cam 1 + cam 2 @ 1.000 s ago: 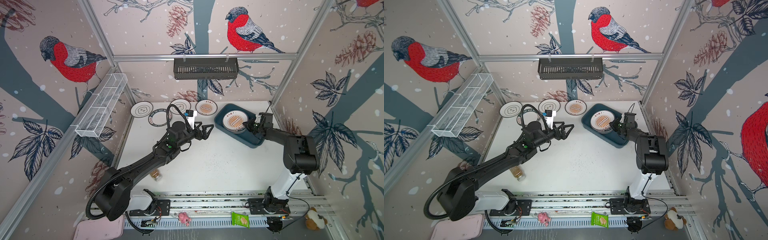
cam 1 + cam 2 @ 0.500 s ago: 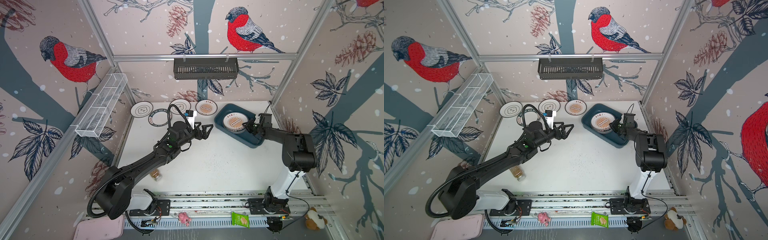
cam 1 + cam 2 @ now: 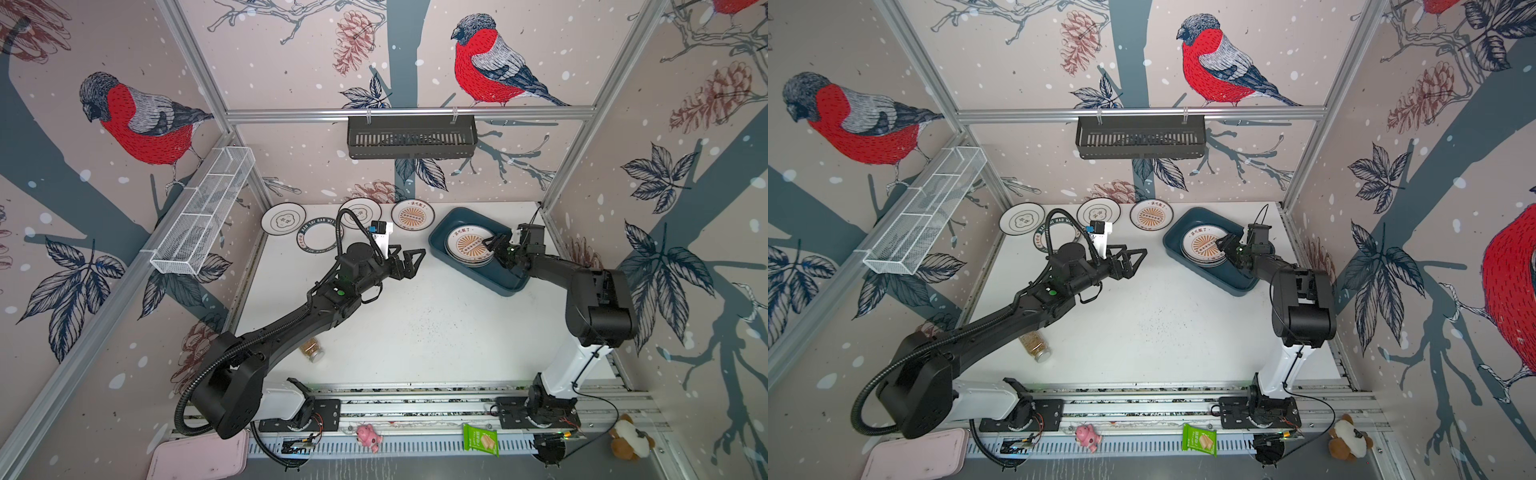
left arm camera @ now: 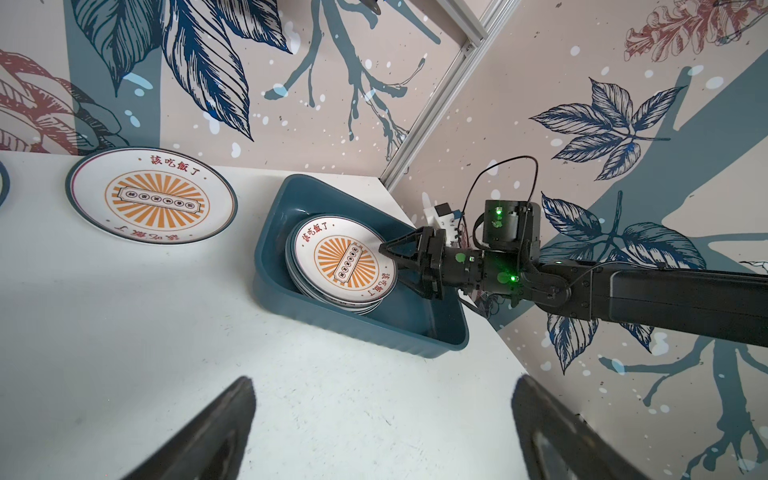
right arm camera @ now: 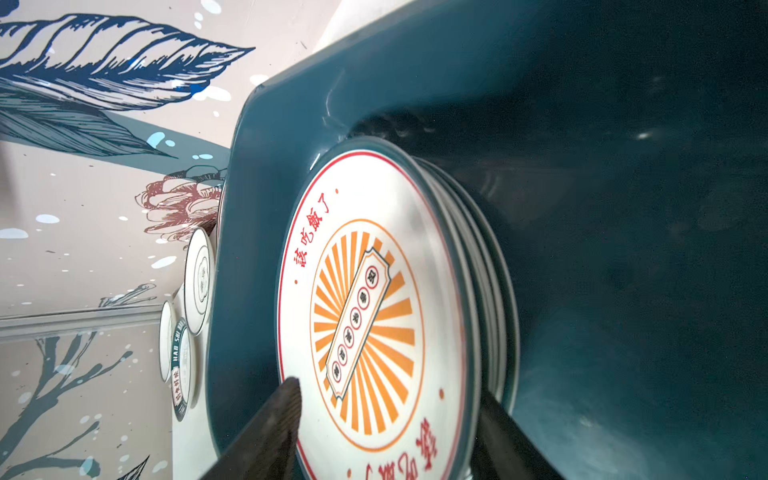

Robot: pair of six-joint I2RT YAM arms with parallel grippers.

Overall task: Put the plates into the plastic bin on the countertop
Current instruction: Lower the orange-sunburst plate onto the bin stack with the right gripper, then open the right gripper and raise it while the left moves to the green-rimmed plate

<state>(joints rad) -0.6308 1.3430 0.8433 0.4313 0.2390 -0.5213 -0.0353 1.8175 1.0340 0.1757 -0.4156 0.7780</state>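
The teal plastic bin (image 3: 439, 246) (image 3: 1173, 246) sits at the back right of the white countertop (image 3: 415, 324). It holds a stack of plates topped by an orange sunburst plate (image 3: 467, 245) (image 4: 345, 266) (image 5: 374, 291). My right gripper (image 3: 498, 249) (image 5: 388, 388) is open inside the bin, one finger over the top plate's face and one past its rim. Along the back edge lie a cloud plate (image 3: 284, 219), a green-rimmed plate (image 3: 318, 243), another cloud plate (image 3: 359, 212) and a sunburst plate (image 3: 412, 215) (image 4: 151, 195). My left gripper (image 3: 409, 259) (image 4: 382, 415) hangs open and empty mid-table.
A small jar (image 3: 311, 349) lies beside the left arm near the front. A black slotted basket (image 3: 411, 137) hangs on the back rail and a white wire shelf (image 3: 203, 216) on the left wall. A pink tray (image 3: 199, 457) sits off the table in front.
My right gripper has opened and let go of the sunburst plate, which now rests on the stack in the bin. The left arm has hardly moved.
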